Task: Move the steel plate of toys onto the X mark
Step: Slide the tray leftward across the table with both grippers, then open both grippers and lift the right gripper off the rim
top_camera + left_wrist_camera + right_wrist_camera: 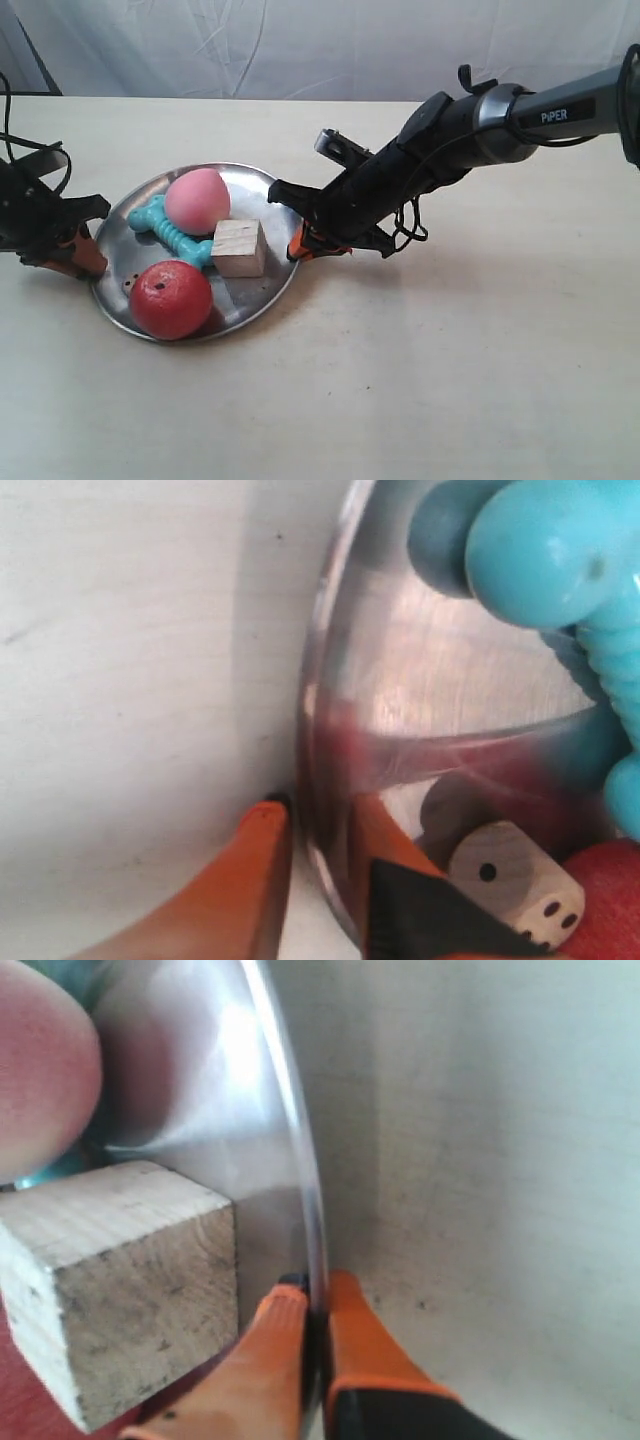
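Astride steel plate (252, 292) rim, two claws (316, 868) (316, 1310)

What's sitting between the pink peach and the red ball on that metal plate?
The turquoise ridged bone toy lies between the pink peach and the red apple ball on the round steel plate; the exterior view shows it.

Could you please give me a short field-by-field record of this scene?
carrier: steel plate
contents: red apple, pink peach, turquoise bone, wooden cube, white die
left gripper: fingers straddle the plate's rim near the die; firm clamp unclear
right gripper: shut on the rim beside the wooden cube
grip sides: opposite edges of the plate
X mark: not visible in any view
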Robot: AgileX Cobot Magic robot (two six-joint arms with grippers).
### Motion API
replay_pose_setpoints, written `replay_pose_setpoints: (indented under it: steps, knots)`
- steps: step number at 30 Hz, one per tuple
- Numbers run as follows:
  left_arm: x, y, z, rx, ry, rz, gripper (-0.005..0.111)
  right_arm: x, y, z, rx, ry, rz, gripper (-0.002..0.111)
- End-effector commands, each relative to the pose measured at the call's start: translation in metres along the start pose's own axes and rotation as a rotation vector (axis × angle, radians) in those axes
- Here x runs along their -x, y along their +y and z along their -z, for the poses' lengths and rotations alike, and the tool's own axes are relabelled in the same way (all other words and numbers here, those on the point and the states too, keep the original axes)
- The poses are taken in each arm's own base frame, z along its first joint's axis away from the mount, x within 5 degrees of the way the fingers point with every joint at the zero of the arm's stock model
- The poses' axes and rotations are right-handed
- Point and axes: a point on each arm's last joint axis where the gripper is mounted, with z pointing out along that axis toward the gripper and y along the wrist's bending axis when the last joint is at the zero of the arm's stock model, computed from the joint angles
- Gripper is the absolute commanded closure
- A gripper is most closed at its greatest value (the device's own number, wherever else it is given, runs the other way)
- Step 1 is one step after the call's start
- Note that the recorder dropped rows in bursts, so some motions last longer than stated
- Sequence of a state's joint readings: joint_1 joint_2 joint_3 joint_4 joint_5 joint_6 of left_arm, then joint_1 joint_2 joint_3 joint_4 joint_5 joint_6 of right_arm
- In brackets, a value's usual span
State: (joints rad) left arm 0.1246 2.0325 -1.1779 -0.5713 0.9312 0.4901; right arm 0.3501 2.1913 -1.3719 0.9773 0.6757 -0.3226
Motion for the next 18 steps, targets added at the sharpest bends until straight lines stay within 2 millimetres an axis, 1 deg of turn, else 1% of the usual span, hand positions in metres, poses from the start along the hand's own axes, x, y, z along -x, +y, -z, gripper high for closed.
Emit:
replay_pose_setpoints:
  steps: [1, 2, 3, 4, 5, 6, 7, 8, 9, 11, 12, 14, 16, 18]
  knots:
    - [0.000, -0.002, 0.003, 0.012, -0.013, -0.019, 0.072, 0.002, -0.003, 0.000, -0.044, -0.027, 0.075, 0.108]
    - [0.000, -0.002, 0.003, 0.012, -0.013, -0.019, 0.072, 0.003, -0.004, 0.000, -0.046, -0.032, 0.075, 0.105]
    - [0.000, -0.002, 0.003, 0.012, -0.013, -0.013, 0.072, 0.003, -0.004, 0.000, -0.046, -0.034, 0.076, 0.097]
    - [0.000, -0.002, 0.003, 0.012, -0.013, -0.013, 0.072, 0.003, -0.004, 0.000, -0.048, -0.035, 0.077, 0.093]
    - [0.000, -0.002, 0.003, 0.011, -0.011, -0.013, 0.072, 0.003, -0.004, 0.000, -0.052, -0.034, 0.082, 0.080]
    - [0.000, -0.002, 0.003, 0.011, -0.011, -0.011, 0.072, 0.003, -0.004, 0.000, -0.053, -0.033, 0.084, 0.076]
    - [-0.001, -0.003, 0.004, 0.010, -0.011, -0.010, 0.072, 0.003, -0.006, 0.000, -0.066, -0.034, 0.099, 0.068]
    - [-0.001, -0.004, 0.007, 0.017, -0.015, -0.009, 0.072, 0.003, -0.007, 0.000, -0.077, -0.030, 0.114, 0.066]
    - [-0.001, -0.004, 0.010, 0.021, -0.023, -0.008, 0.072, 0.003, -0.007, 0.001, -0.085, -0.027, 0.128, 0.066]
    - [-0.001, -0.006, 0.023, 0.027, -0.063, -0.012, 0.073, 0.002, -0.005, 0.004, -0.089, -0.015, 0.128, 0.066]
    - [-0.001, -0.006, 0.033, 0.025, -0.094, -0.003, 0.075, 0.002, -0.004, 0.009, -0.106, -0.016, 0.131, 0.066]
    - [-0.002, -0.008, 0.055, 0.001, -0.171, 0.023, 0.081, 0.002, 0.002, 0.021, -0.135, -0.027, 0.152, 0.066]
    - [-0.005, -0.016, 0.073, -0.022, -0.227, 0.010, 0.091, 0.001, 0.008, 0.038, -0.173, -0.035, 0.163, 0.066]
    - [-0.007, -0.024, 0.085, -0.036, -0.270, -0.018, 0.098, 0.000, 0.014, 0.050, -0.201, -0.042, 0.182, 0.066]
